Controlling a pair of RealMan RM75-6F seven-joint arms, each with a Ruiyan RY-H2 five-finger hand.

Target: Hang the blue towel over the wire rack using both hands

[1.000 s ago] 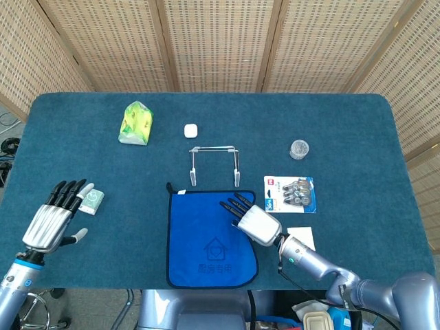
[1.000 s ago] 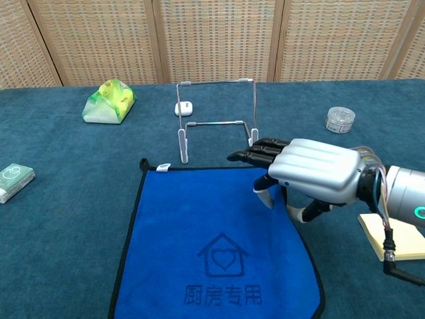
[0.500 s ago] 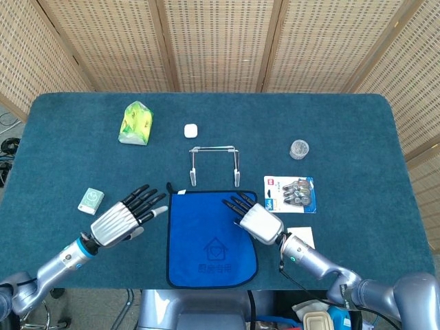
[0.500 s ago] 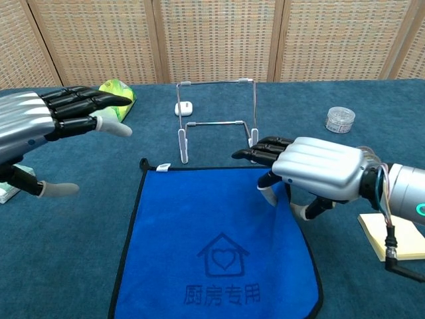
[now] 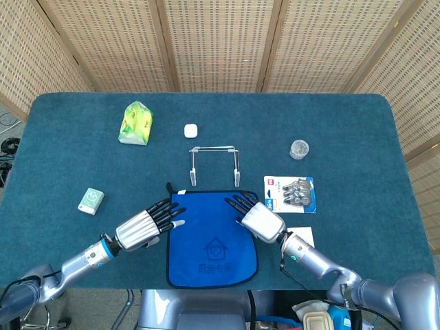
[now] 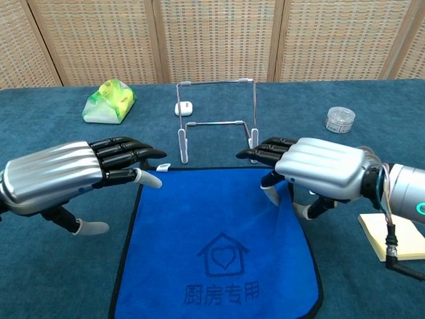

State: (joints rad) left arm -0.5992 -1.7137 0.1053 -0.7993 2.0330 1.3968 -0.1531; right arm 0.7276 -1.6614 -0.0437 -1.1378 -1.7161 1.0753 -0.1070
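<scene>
**Both hands reach the towel's far corners, rack just beyond**

The blue towel point(image 5: 212, 237) lies flat on the counter point(image 5: 344, 137), its far edge just short of the wire rack point(image 5: 214, 163), its long axis running from the rack back toward the robot. The rack stands upright directly beyond that far edge.

The left hand point(image 5: 146, 225) sits at the towel's far left corner, fingers extended and slightly apart, tips at or over the edge near the small hanging loop; it holds nothing yet. The right hand point(image 5: 256, 217) rests over the far right corner, fingers stretched toward the rack, thumb tucked down at the cloth; whether it already pinches the fabric cannot be told from either view.

Each hand is about equally near its own corner, so the coming move turns on gripping both corners and carrying the far edge forward and up over the rack's top bar.

Compared with half a second earlier, the left hand has swung in from well left of the towel to its corner; the right hand has barely shifted.
</scene>
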